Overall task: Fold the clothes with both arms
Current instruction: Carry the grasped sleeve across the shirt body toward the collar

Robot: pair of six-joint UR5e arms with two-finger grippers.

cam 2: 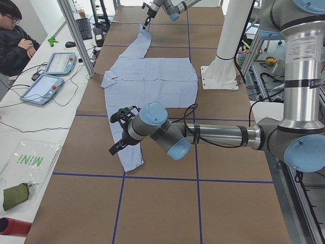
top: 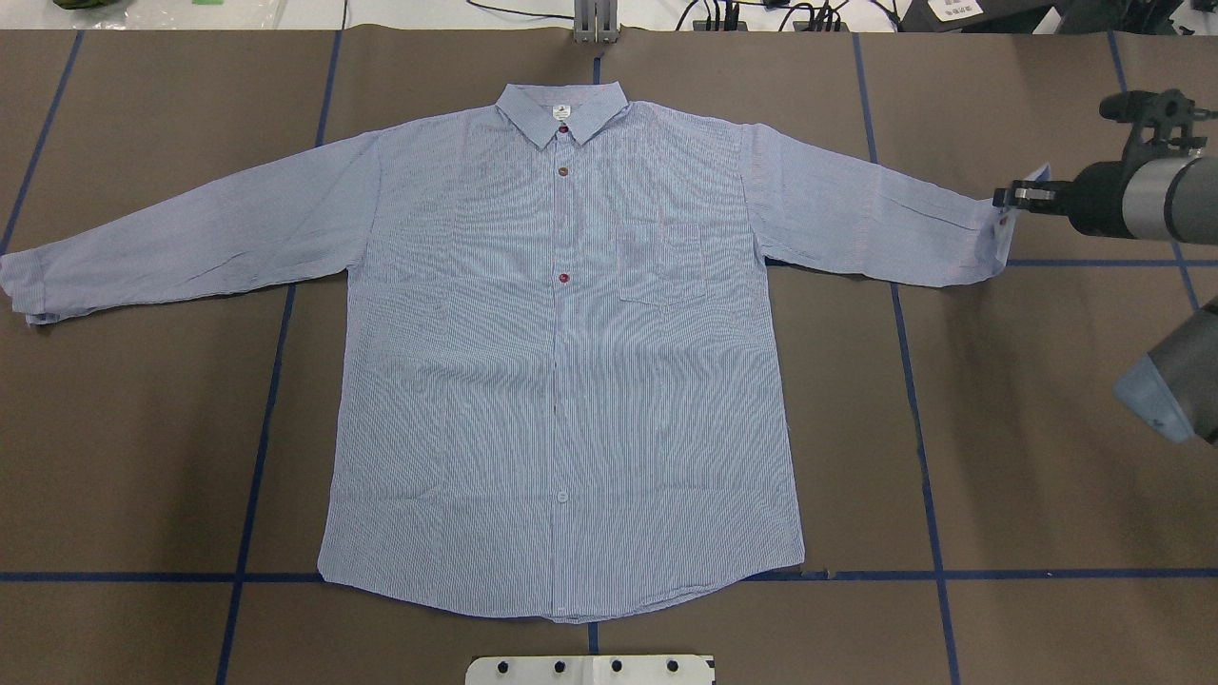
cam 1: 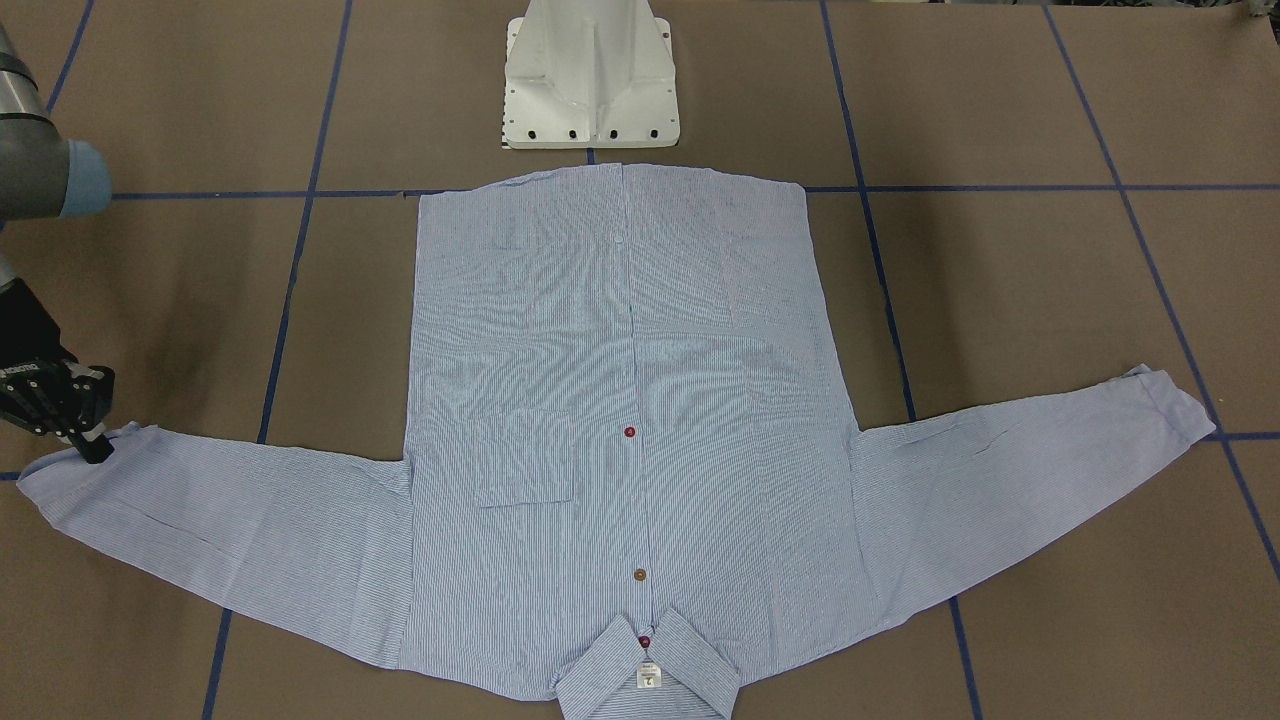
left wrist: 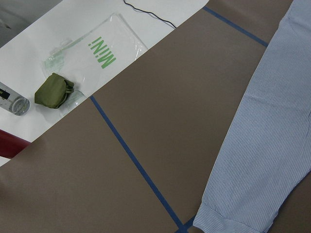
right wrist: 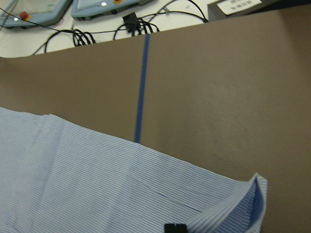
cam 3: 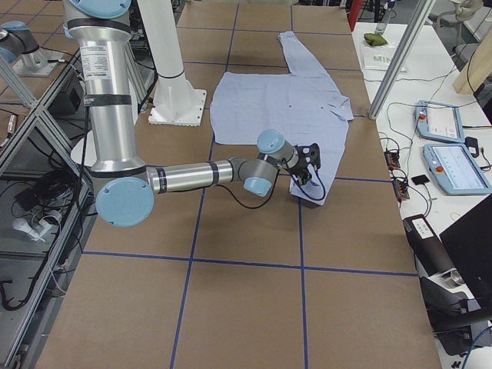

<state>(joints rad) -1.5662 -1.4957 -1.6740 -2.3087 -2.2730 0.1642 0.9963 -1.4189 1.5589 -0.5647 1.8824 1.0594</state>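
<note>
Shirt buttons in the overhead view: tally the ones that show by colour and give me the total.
Red buttons: 2
Brown buttons: 1
White buttons: 1
Total: 4 buttons showing on the shirt

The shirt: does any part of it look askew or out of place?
Only one spot: the cuff at the right gripper is turned up at its edge. The rest of the shirt lies flat and spread.

Right gripper [cam 1: 92, 445] low, closed; left gripper [cam 2: 115, 135] hovering.
</note>
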